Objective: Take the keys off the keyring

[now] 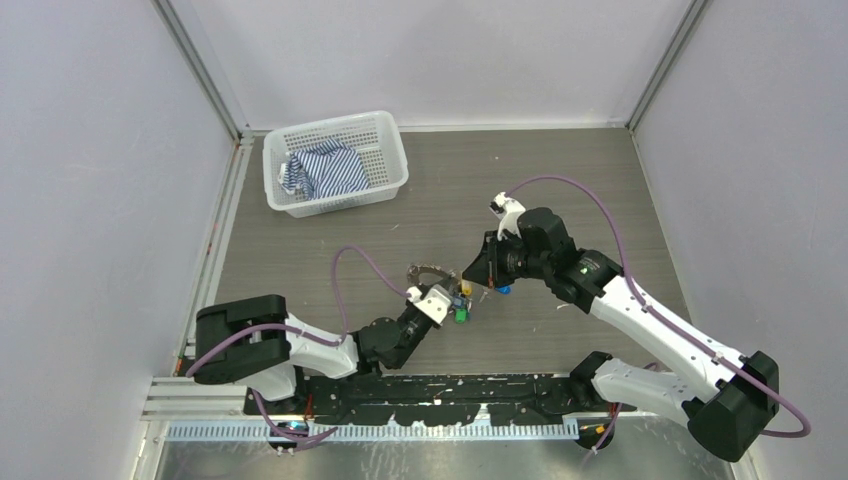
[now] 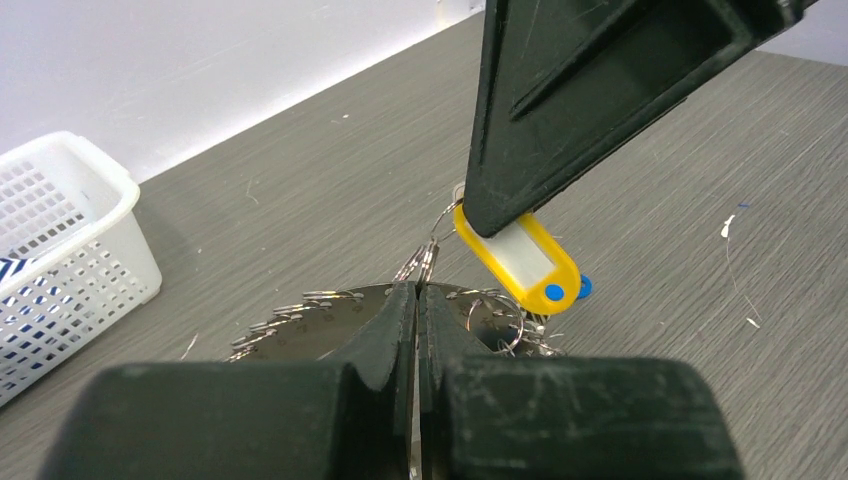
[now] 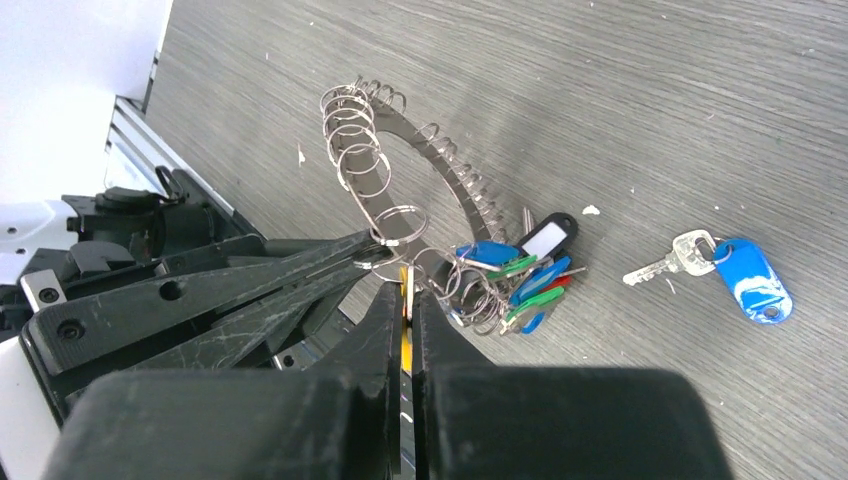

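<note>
The keyring (image 3: 447, 166) is a wide flat metal ring fringed with small split rings. It is lifted well above the table (image 1: 430, 271). My left gripper (image 2: 417, 291) is shut on its edge, and thin wire loops stick out past the tips. A bunch of keys (image 3: 520, 275) with blue, green, red and white tags hangs from the ring. My right gripper (image 3: 403, 292) is shut on a yellow tag (image 2: 522, 260) that still hangs on the ring, right beside the left fingers (image 3: 250, 285). One key with a blue tag (image 3: 748, 280) lies loose on the table.
A white mesh basket (image 1: 385, 122) holding a striped blue cloth (image 1: 325, 170) stands at the back left. White walls close in the table on three sides. The arm bases and a metal rail (image 1: 400, 390) run along the near edge.
</note>
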Controlling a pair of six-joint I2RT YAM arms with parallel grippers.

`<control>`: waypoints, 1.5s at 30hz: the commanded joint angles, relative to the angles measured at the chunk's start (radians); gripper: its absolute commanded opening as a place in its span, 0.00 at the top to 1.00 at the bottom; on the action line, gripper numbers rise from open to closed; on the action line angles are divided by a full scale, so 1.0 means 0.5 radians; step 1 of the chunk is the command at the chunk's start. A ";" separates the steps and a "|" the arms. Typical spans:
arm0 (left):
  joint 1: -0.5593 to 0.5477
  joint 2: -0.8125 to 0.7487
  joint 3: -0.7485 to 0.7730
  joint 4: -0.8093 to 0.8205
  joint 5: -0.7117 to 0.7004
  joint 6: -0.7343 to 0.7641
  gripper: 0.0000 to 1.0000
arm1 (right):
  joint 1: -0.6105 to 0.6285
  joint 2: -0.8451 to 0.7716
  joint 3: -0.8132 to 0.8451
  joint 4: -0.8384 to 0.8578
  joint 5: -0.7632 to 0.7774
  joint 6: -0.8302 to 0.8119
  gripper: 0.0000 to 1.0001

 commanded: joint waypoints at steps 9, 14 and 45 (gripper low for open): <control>0.014 0.005 0.025 0.279 -0.066 -0.041 1.00 | -0.061 -0.092 -0.042 0.217 -0.139 0.056 0.99; 0.015 0.029 0.076 0.257 -0.216 -0.061 1.00 | -0.059 -0.092 -0.012 0.154 -0.234 0.007 0.99; 0.028 -0.209 0.208 -0.267 -0.144 -0.452 1.00 | 0.150 0.087 0.125 0.015 -0.187 -0.227 0.99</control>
